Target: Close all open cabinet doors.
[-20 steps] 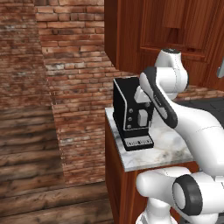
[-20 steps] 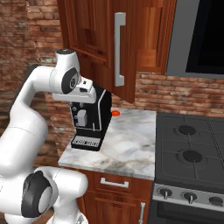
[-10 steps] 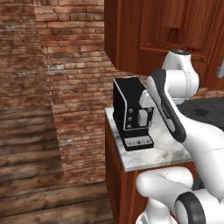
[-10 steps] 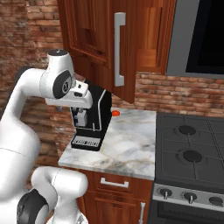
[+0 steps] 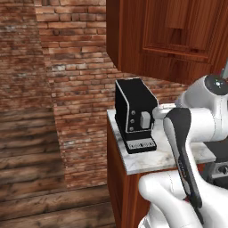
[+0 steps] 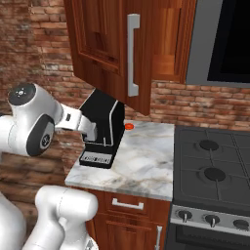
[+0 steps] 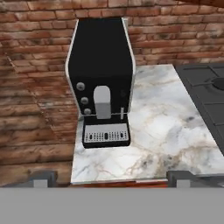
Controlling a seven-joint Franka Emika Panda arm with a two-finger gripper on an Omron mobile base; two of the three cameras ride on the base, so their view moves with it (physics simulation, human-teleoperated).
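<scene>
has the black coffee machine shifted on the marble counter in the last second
No. The black coffee machine sits at the same spot on the marble counter, left of the small red object.

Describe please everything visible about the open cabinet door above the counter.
The cabinet door is reddish-brown wood with a recessed panel and a long vertical brushed-silver bar handle. It stands swung out from the wall cabinet, hanging over the marble counter above the black coffee machine. Nothing touches it.
</scene>
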